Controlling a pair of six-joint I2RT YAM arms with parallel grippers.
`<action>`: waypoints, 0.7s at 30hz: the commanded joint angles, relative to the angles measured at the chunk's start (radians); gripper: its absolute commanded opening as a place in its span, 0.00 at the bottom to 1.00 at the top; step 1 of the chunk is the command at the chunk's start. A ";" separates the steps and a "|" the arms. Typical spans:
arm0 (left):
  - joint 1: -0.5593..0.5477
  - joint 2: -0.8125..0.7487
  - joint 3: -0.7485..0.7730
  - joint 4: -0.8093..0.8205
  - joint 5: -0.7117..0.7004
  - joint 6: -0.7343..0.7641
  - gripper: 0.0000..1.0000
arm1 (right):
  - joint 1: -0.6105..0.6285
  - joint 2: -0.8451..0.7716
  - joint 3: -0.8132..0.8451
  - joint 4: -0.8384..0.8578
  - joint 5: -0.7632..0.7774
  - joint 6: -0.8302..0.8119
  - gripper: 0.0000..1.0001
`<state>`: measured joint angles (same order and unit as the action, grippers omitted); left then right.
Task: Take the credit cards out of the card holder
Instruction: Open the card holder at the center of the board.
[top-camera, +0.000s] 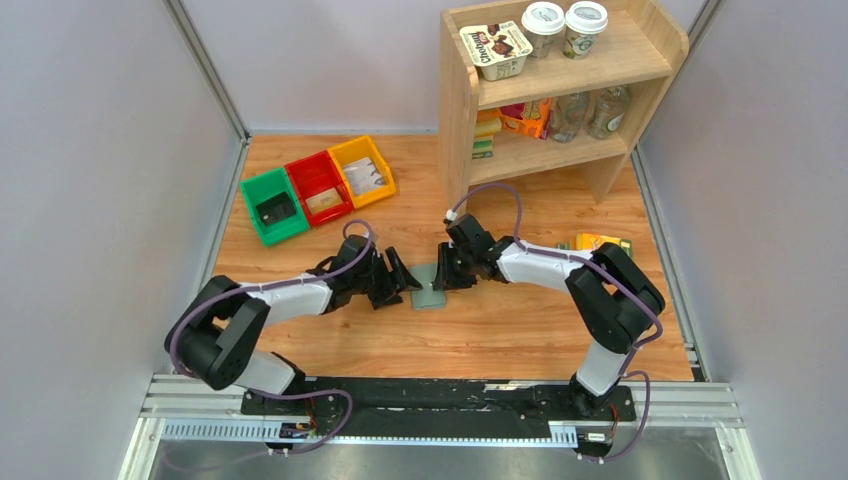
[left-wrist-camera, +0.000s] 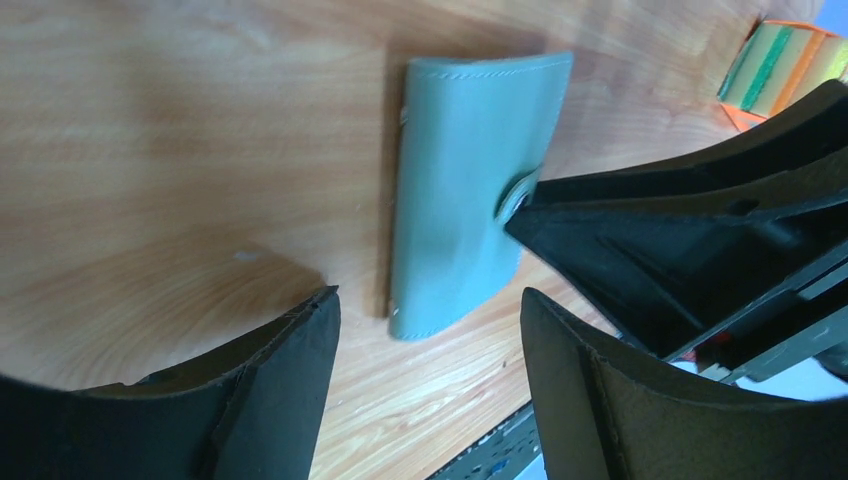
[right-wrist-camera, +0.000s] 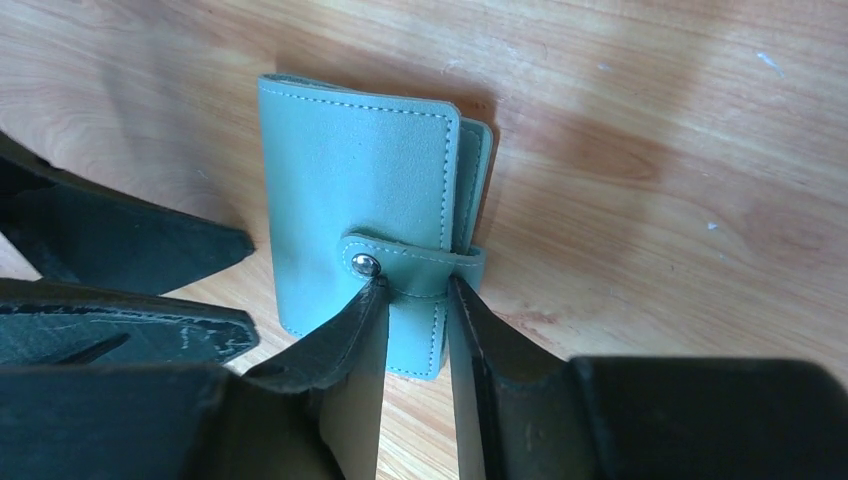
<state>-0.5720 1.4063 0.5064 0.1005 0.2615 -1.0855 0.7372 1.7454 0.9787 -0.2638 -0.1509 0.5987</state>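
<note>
The card holder (top-camera: 430, 293) is a small grey-green wallet lying folded shut on the wooden table between my two grippers. In the right wrist view the card holder (right-wrist-camera: 350, 170) shows a strap tab with a metal snap (right-wrist-camera: 365, 264) fastened over its edge. My right gripper (right-wrist-camera: 413, 283) is closed narrowly on that tab, one fingertip on each side. My left gripper (left-wrist-camera: 428, 292) is open and empty, its fingers spread just short of the card holder's (left-wrist-camera: 460, 180) near end. No cards show.
Green (top-camera: 272, 205), red (top-camera: 318, 187) and yellow (top-camera: 362, 170) bins stand at the back left. A wooden shelf (top-camera: 560, 90) with cups and bottles stands at the back right. An orange carton with green ends (top-camera: 600, 242) lies just behind my right arm.
</note>
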 joint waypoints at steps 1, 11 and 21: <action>-0.011 0.085 0.052 0.038 -0.007 0.009 0.75 | 0.007 0.086 -0.083 -0.045 0.002 0.015 0.30; -0.009 0.197 0.077 0.047 -0.054 0.067 0.60 | -0.002 0.066 -0.098 -0.040 -0.007 0.009 0.30; -0.005 0.203 0.047 0.119 -0.059 0.144 0.45 | -0.002 0.054 -0.098 -0.038 -0.024 0.001 0.29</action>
<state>-0.5743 1.5669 0.5842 0.2127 0.2611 -1.0176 0.7204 1.7344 0.9360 -0.1925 -0.1921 0.6167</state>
